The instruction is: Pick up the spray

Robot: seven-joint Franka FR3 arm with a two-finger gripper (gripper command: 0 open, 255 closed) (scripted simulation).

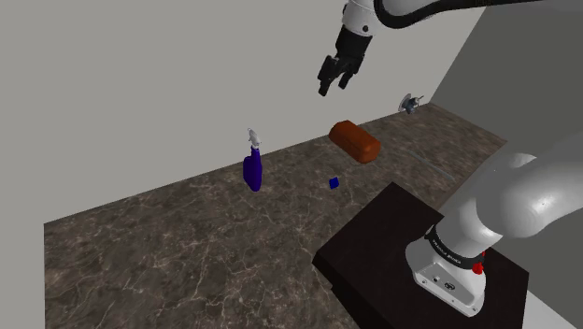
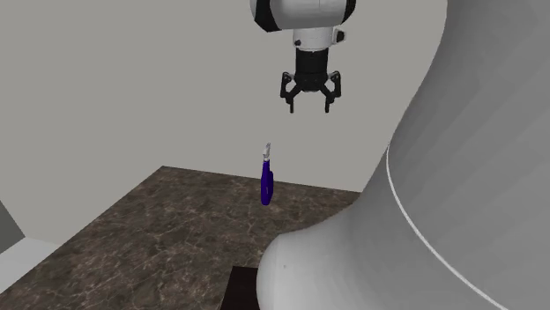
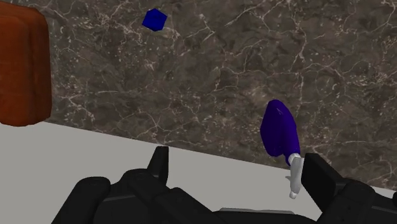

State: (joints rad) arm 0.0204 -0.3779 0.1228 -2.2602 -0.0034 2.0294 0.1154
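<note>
The spray [image 1: 252,168] is a dark blue bottle with a white trigger head, standing upright on the dark marble surface near the back wall. It also stands out in the second exterior view as the spray [image 2: 267,180], and in the wrist view the spray [image 3: 280,135] lies close to one fingertip [image 3: 318,175]. My black gripper [image 1: 334,78] hangs high in the air, well above and to the shoulder view's right of the bottle. In the second exterior view the gripper [image 2: 311,99] is open, fingers spread, holding nothing.
A reddish-brown rounded block [image 1: 354,141] lies near the wall, right of the bottle in the shoulder view. A small blue cube [image 1: 333,182] sits on the marble surface [image 1: 177,252] between them. The dark stand [image 1: 374,243] fills the lower right. A small metal object [image 1: 409,103] is on the marble surface at its far corner, by the wall.
</note>
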